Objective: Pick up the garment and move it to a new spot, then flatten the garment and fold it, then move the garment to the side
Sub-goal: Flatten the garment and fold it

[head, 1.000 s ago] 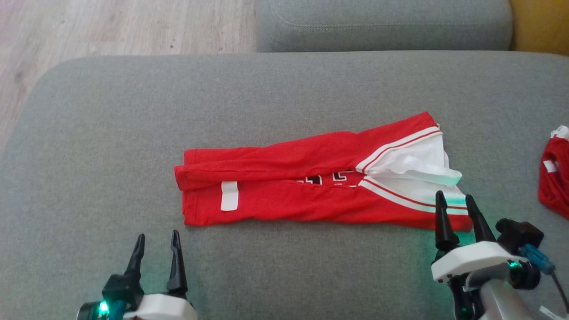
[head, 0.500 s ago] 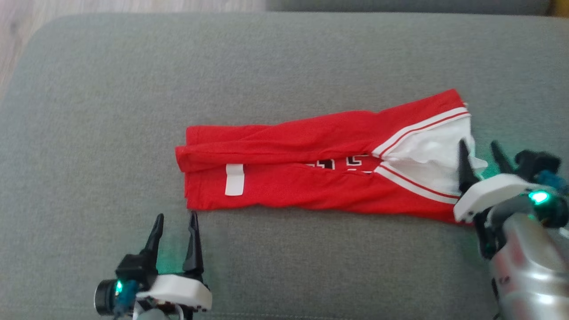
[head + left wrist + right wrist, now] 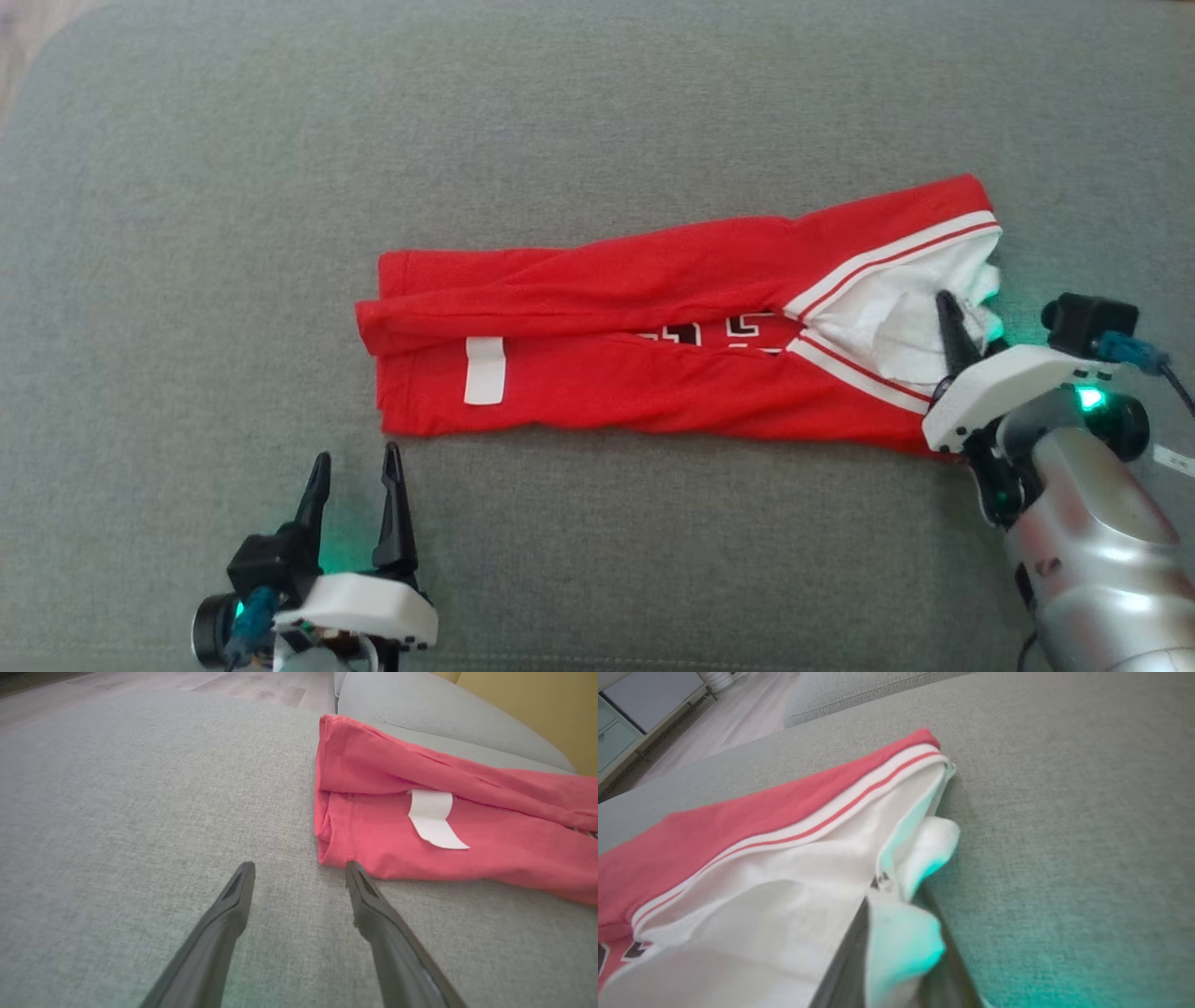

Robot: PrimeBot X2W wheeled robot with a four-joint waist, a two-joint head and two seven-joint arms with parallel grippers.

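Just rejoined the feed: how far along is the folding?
Done: the shirt lies on the couch cushion, folded lengthwise into a long strip. In hand: the right gripper pinches the white collar end; the left gripper is open beside the hem corner, not gripping. Left: the crosswise fold, then moving it aside.

My left gripper (image 3: 357, 455) sits low at the lower left of the head view, on a white wrist housing (image 3: 364, 607) with a green lamp lit beside it. Its two dark fingers (image 3: 224, 924) are spread wide apart and point forward. My right gripper (image 3: 966, 313) reaches forward from a silvery forearm (image 3: 1092, 560) at the lower right, and its fingers (image 3: 850, 961) stand close together, pinching a white fold of the garment (image 3: 738, 826).
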